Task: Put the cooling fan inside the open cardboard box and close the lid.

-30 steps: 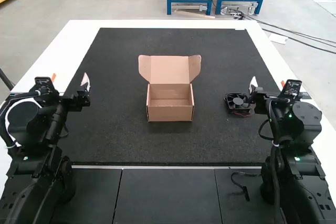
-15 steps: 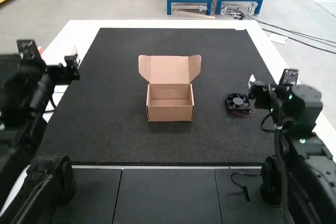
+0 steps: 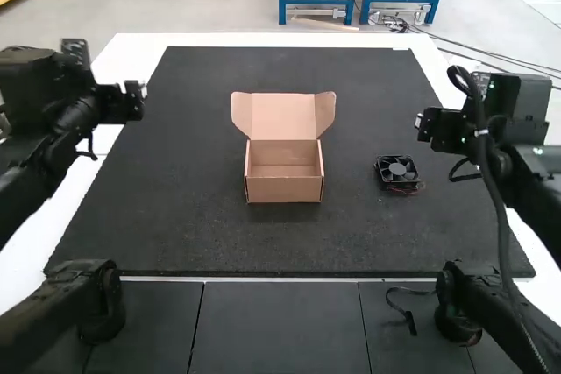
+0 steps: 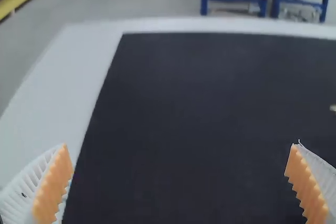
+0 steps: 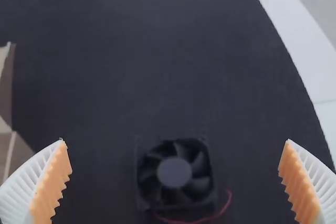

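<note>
Bright, even, diffuse light from overhead; no hard shadows. Cardboard box (image 3: 283,159) evenly lit on front face, inner walls slightly darker than raised lid. Hardly any cast shadow on mat at box base. Black mat (image 3: 193,208) around box matte, no glare. White table border (image 3: 131,45) behind and left of box is brightest area, near washed out. Cooling fan (image 3: 399,170) right of box: dark on dark mat, low contrast, hub slightly lighter than blades in right wrist view.
</note>
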